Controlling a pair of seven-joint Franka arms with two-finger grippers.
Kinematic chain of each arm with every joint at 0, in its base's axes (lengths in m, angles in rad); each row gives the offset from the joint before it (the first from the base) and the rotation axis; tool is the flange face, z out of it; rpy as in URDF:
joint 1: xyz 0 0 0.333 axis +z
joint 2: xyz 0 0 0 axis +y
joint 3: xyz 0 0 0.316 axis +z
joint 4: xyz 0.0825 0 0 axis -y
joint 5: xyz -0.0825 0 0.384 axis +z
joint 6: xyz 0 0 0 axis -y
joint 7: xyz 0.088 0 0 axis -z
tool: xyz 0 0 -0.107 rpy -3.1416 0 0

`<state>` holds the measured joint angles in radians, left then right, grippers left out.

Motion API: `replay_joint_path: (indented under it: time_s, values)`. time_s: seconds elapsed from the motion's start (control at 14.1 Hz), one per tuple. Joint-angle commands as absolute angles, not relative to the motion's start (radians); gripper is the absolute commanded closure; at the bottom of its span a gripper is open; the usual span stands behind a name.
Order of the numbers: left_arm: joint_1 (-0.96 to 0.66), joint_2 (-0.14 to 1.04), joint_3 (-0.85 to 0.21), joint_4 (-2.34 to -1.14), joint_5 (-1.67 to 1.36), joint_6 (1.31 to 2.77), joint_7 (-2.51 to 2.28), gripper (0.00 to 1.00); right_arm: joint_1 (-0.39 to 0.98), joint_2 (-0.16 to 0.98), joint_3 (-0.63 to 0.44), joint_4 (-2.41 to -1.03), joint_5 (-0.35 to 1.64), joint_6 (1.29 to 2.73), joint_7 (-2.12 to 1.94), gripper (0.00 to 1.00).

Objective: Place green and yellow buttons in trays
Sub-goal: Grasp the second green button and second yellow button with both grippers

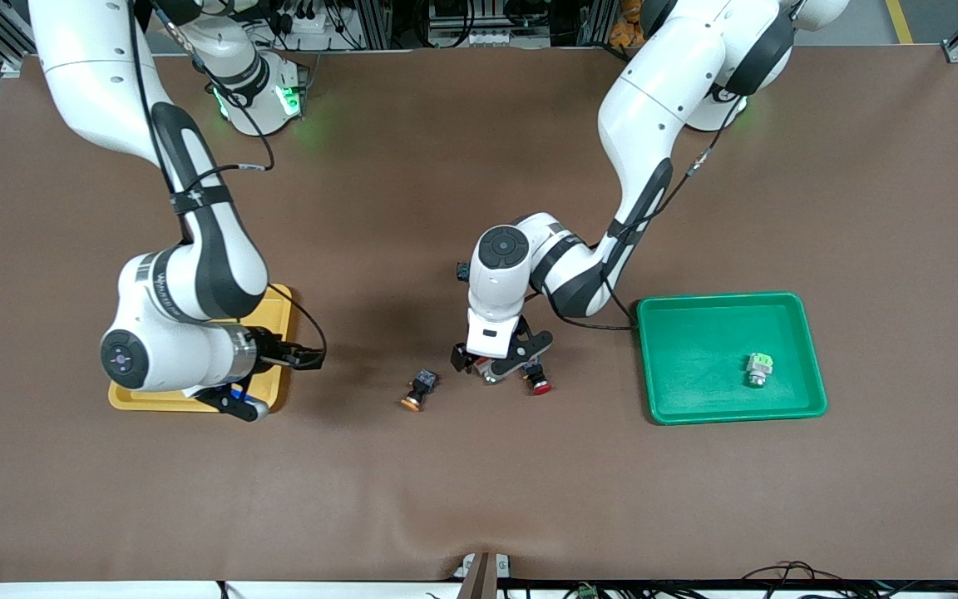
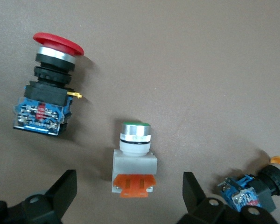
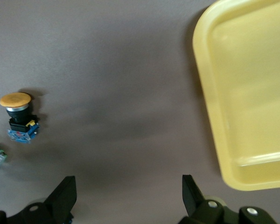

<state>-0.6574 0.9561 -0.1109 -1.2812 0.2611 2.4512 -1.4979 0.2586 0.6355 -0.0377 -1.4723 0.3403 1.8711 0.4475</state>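
Note:
My left gripper (image 1: 502,366) hangs open over mid-table. Between its fingers (image 2: 60,193) lies a green-capped button (image 2: 134,156) with a whitish body and orange end; it also shows in the front view (image 1: 490,376). A round orange-yellow button (image 1: 417,391) lies beside it toward the right arm's end (image 2: 263,184) (image 3: 17,112). A light green button (image 1: 759,368) lies in the green tray (image 1: 695,324). My right gripper (image 1: 306,358) (image 3: 129,186) is open and empty over bare table beside the yellow tray (image 1: 278,304) (image 3: 242,93).
A red-capped button with a dark body (image 1: 539,383) (image 2: 46,88) lies just beside the green-capped one, toward the green tray. The right arm's wrist covers most of the yellow tray. The brown mat (image 1: 479,499) covers the table.

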Motion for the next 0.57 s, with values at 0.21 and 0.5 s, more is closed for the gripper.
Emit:
replay_joint_path:
  time_s: [0.21,0.5]
  values:
    - [-0.672,0.996,-0.094,-1.239,0.247,2.473,-1.493,0.34,0.331,0.641,-0.044,-1.463,0.357,1.965,0.606,0.00]
    - [-0.673,0.983,-0.094,-1.246,0.250,2.459,-1.493,1.00,0.331,0.646,-0.044,-1.463,0.357,1.971,0.606,0.00]
